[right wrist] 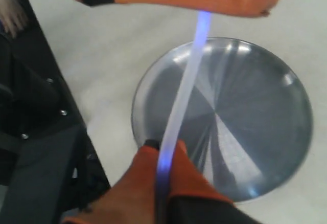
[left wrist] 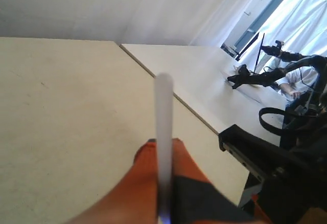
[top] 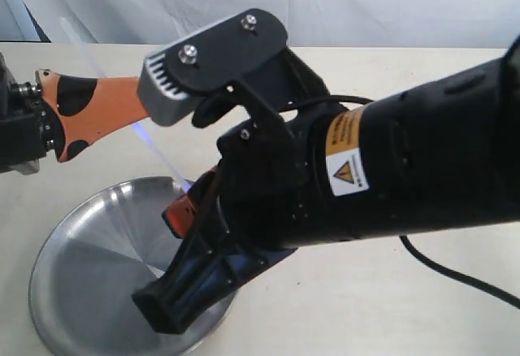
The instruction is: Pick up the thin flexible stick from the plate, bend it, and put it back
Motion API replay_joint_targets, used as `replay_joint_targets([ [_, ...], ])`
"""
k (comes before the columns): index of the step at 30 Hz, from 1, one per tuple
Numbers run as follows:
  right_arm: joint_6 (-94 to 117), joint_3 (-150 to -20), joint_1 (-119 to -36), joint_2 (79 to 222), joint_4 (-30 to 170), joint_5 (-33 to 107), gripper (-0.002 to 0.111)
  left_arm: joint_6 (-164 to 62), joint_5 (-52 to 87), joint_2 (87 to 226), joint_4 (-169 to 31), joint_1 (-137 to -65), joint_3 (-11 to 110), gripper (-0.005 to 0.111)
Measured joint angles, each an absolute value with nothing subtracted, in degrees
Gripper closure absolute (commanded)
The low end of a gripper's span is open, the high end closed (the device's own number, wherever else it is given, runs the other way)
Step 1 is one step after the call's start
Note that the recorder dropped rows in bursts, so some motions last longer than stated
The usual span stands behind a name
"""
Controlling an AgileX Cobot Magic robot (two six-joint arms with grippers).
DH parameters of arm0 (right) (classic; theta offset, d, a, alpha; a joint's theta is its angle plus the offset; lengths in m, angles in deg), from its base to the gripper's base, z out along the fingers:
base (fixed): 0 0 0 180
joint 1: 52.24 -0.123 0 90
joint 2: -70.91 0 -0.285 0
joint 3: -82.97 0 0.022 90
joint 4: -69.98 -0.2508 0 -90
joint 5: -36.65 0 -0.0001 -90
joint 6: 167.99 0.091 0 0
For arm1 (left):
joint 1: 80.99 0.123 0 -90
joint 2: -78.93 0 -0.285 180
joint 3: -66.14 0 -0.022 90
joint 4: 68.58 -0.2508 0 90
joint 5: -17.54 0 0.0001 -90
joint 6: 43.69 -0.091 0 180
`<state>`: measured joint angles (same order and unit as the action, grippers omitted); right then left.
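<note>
The thin, whitish, see-through stick (top: 162,154) is up in the air, not on the plate. Both arms hold it. The left pincer (top: 122,104), orange with black spots, is closed on the stick higher up. The right pincer (top: 185,206), also orange, is closed on it lower down, well above the plate.

In the right wrist view the stick (right wrist: 186,81) runs from the right pincer (right wrist: 163,178) up to the left pincer (right wrist: 204,1). That is its long way: a slanted line from one pincer to the other, low at the right one and high at the left one. In the left wrist view a loose end of the stick (left wrist: 163,116) pokes out past the left pincer (left wrist: 162,183).

The stick looks almost straight, so I think the bending is not done yet. To bend it, the two pincers would need to come closer to each other, so the middle bows out. The stick is thin and smooth, so it might slip out of a pincer.

The round, shiny, silver metal plate (top: 89,275) sits on the pale table (top: 382,307), right under the stick. In the right wrist view the plate (right wrist: 255,121) has nothing lying in it that I can see. In the exterior view the big black right arm hides part of it.
</note>
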<state>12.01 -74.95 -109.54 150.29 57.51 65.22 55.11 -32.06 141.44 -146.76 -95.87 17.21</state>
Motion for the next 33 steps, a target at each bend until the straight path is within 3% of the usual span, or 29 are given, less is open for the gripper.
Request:
replay_joint_targets([
  [11, 4.09, -74.73, -109.17, 149.73, 53.40, 65.43, 0.109, 52.32, -36.32, 141.11, -143.98, -96.37, 17.35, 0.105],
  [21, 9.38, -74.73, -109.41, 150.94, 61.49, 66.34, 0.109, 49.15, -37.48, 141.32, -140.91, -96.37, 17.35, 0.072],
  [24, 9.40, -74.73, -109.41, 151.05, 61.49, 66.56, 0.109, 48.84, -36.02, 141.32, -138.71, -96.37, 17.35, 0.076],
  [29, 9.50, -74.73, -109.41, 151.05, 61.83, 67.31, 0.109, 45.26, -34.85, 141.32, -137.61, -96.37, 17.35, 0.107],
  [33, 9.64, -74.73, -109.41, 150.94, 61.83, 67.78, 0.109, 41.46, -35.21, 141.32, -137.61, -96.37, 17.35, 0.107],
])
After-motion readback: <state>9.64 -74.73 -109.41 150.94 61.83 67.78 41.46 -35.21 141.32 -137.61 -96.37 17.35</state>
